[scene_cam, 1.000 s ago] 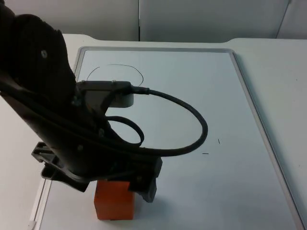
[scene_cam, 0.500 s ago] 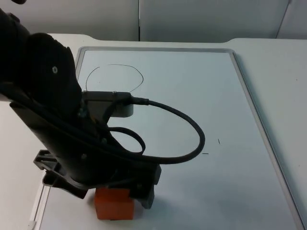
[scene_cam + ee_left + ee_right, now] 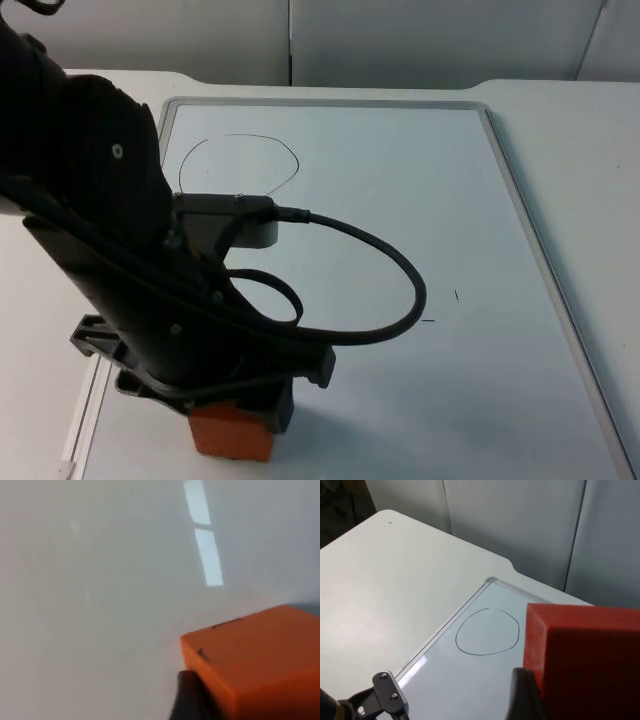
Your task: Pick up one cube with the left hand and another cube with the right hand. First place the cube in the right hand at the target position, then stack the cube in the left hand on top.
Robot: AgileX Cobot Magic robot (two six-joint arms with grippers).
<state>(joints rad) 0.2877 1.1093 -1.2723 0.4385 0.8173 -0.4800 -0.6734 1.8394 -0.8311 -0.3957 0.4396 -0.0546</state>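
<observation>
An orange cube [image 3: 230,438] rests on the whiteboard [image 3: 420,200] near its front left corner. My left gripper [image 3: 240,412] has come down over it and is shut on it. In the left wrist view a black fingertip [image 3: 190,700] presses against the side of the orange cube [image 3: 255,655], which still touches the board. My right gripper [image 3: 580,711] is held high above the table, shut on a red cube [image 3: 585,660], with one fingertip [image 3: 524,695] against its face. A hand-drawn black outline [image 3: 240,160] marks the board's far left; the same outline [image 3: 487,632] lies left of the red cube in the right wrist view.
The whiteboard has a raised grey frame [image 3: 520,210]. The left arm's black body [image 3: 110,220] covers the board's left side. Two small pen marks [image 3: 428,320] sit right of centre. A part of the left arm [image 3: 385,695] is seen from the right wrist.
The left gripper has sunk lower over the orange cube, covering more of it. The cube has shifted slightly left and turned a little.
</observation>
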